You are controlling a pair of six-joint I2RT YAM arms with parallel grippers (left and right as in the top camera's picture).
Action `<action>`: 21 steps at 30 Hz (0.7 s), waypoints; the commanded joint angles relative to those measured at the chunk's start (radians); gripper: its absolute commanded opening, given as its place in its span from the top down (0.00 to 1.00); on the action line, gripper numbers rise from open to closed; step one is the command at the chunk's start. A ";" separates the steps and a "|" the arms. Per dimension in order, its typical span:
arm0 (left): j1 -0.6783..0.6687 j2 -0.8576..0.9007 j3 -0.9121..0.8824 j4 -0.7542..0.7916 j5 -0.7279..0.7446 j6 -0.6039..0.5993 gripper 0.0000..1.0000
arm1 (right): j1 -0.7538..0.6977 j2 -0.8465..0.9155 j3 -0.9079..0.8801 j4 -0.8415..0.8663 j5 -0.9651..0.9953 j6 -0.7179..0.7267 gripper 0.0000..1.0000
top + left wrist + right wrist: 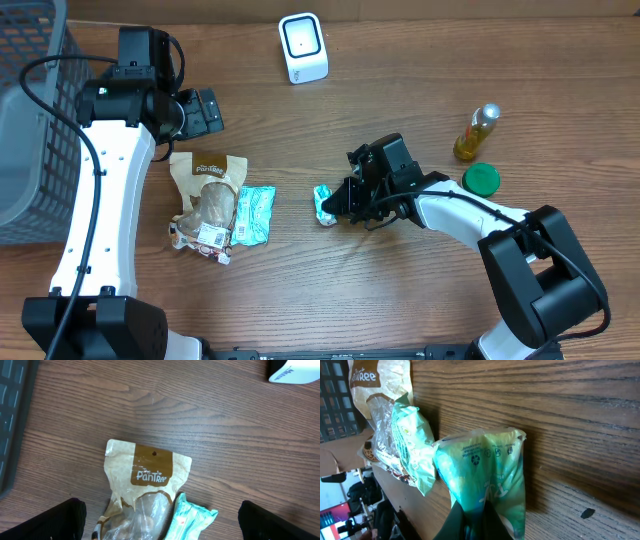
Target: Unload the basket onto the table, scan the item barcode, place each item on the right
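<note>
Right pincer [343, 200] pinches 1 small green packet [325, 205] on the tabletop [400, 80], well apart from the white scanner [303, 47]. Left pincer [205, 112] hangs spread above the brown snack bag [210, 190].

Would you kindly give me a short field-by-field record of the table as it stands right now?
held item: green packet, pinched by right gripper, shut
left gripper: open, empty, near brown Pantree bag
scanner: far edge, apart from the held packet
beside bag: teal packet, touching it
right side: bottle, green lid
left edge: basket
</note>
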State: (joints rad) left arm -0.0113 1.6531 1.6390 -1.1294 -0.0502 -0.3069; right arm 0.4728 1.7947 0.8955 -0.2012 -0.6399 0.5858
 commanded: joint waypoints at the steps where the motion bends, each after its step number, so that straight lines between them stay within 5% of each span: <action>1: 0.002 -0.006 0.013 0.004 -0.009 0.015 0.00 | -0.001 0.003 -0.006 0.005 0.004 0.013 0.96; 10: 0.002 -0.006 0.013 0.003 -0.009 0.015 0.00 | -0.001 0.003 -0.048 0.018 0.053 0.013 0.96; 21: 0.002 -0.006 0.013 0.004 -0.009 0.015 0.00 | -0.002 0.001 -0.047 0.018 0.090 0.009 0.69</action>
State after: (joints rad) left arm -0.0113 1.6531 1.6390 -1.1294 -0.0502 -0.3069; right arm 0.4728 1.7947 0.8577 -0.1860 -0.5747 0.6014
